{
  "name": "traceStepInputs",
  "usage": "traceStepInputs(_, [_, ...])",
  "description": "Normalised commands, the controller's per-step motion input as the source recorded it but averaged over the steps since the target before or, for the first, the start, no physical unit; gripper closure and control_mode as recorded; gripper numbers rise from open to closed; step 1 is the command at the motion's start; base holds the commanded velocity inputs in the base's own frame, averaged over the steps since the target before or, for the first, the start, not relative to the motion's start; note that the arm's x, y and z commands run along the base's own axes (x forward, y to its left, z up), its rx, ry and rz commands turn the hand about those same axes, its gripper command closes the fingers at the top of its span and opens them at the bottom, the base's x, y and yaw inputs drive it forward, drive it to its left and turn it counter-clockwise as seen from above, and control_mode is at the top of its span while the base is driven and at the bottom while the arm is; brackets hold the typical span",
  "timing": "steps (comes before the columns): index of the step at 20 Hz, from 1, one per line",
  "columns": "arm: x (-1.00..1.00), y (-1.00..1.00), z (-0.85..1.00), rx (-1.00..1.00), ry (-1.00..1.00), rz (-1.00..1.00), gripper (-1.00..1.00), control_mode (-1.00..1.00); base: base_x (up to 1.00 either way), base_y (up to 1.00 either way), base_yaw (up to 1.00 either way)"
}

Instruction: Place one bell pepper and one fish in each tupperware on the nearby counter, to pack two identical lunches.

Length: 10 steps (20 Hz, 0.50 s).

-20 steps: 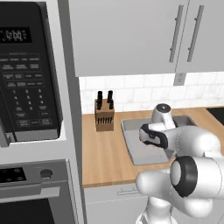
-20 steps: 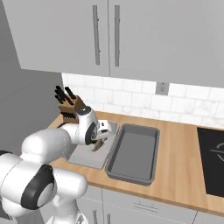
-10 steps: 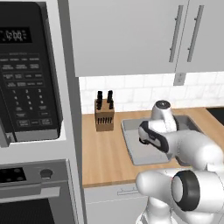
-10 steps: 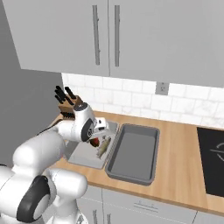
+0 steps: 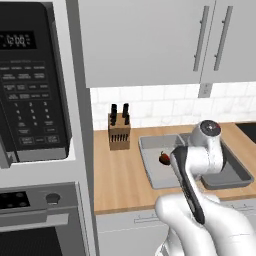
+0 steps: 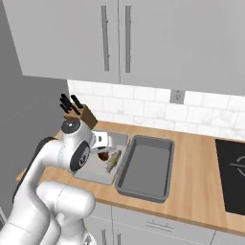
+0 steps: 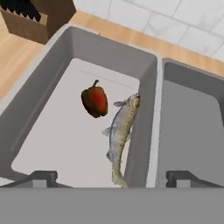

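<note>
A: Count of trays on the wooden surface (image 6: 201, 182)?

B: Two, side by side and touching along their long rims. Lighter grey tray (image 7: 39, 118) next to the knife block (image 7: 37, 17); darker grey tray (image 7: 188, 122) on its other side.

A: Contents?

B: Lighter tray: one red pepper (image 7: 95, 100), one fish (image 7: 120, 133). Pepper sits near the middle of the floor, stem pointing toward the far wall. Fish lies lengthwise along the wall shared with the darker tray, head toward the backsplash, just beside the pepper but apart from it. Darker tray: bare floor where visible.

A: So one pepper, one fish seen in total?

B: Yes, one of each. Same pair shows in the right base view, pepper (image 6: 102, 155) and fish (image 6: 114, 161), partly behind the arm. Left base view catches the pepper (image 5: 164, 158) only, at the arm's edge.

A: Jaws?

B: Gripper (image 7: 111, 178) above the lighter tray, jaws spread wide, nothing between them. One fingertip (image 7: 39, 177) over the lighter tray, the other over the darker one.
</note>
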Motion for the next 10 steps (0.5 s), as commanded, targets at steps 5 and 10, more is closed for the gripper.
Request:
traceStepInputs(5, [-1.0,0.07,0.73,0.08,-0.36,-0.06,-1.0,-1.0,0.0,0.0,0.0])
traceStepInputs(10, [-0.91,0.06,0.62,0.08,-0.31,-0.07,-1.0,-1.0,0.0,0.0,0.0])
